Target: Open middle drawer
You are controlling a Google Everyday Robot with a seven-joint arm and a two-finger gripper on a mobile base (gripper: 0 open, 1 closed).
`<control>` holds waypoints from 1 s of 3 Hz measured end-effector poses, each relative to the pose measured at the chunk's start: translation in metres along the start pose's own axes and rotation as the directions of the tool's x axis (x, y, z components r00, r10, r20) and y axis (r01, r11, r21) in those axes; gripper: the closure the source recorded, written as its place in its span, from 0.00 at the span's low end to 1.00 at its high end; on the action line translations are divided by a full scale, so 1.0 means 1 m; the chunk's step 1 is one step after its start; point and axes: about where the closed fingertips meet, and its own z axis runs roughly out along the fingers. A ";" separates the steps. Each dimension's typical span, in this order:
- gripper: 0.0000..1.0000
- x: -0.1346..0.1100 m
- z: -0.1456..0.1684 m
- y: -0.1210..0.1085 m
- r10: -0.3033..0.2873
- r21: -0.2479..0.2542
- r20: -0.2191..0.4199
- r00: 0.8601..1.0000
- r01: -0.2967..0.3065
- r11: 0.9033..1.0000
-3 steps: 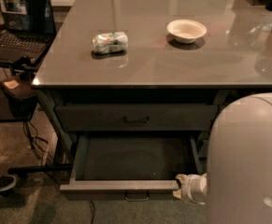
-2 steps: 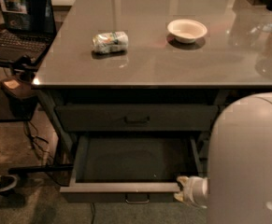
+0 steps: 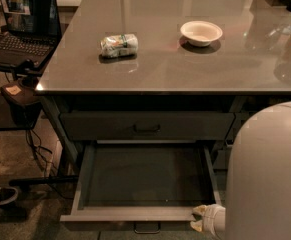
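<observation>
The middle drawer (image 3: pixel 135 214) is pulled far out beneath the grey table, showing a shallow, plain grey interior. Its small black loop handle (image 3: pixel 146 228) hangs at the centre of the front, near the bottom edge of the view. My gripper (image 3: pixel 199 219) is at the drawer's front right corner, to the right of the handle. Its two pale fingertips (image 3: pixel 201 210) are closed on the drawer's front edge. The rounded white arm housing (image 3: pixel 267 179) fills the lower right and hides the rest of the arm.
Above the open drawer, another grey drawer (image 3: pixel 146 126) is shut. The tabletop (image 3: pixel 160 69) carries a crumpled packet (image 3: pixel 119 45) and a white bowl (image 3: pixel 201 32). An open laptop (image 3: pixel 20 26) sits on a stand at left, with cables (image 3: pixel 35 149) on the floor.
The middle drawer has slid further out toward the camera, and my gripper has come back with it at the front right corner.
</observation>
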 end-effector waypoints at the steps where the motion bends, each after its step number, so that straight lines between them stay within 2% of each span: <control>1: 1.00 0.005 -0.013 0.022 -0.023 -0.009 0.019 1.000 0.023 1.000; 2: 1.00 0.012 -0.036 0.057 -0.051 -0.002 0.057 0.997 0.052 0.999; 3: 0.88 0.013 -0.038 0.061 -0.054 -0.006 0.057 0.997 0.055 0.998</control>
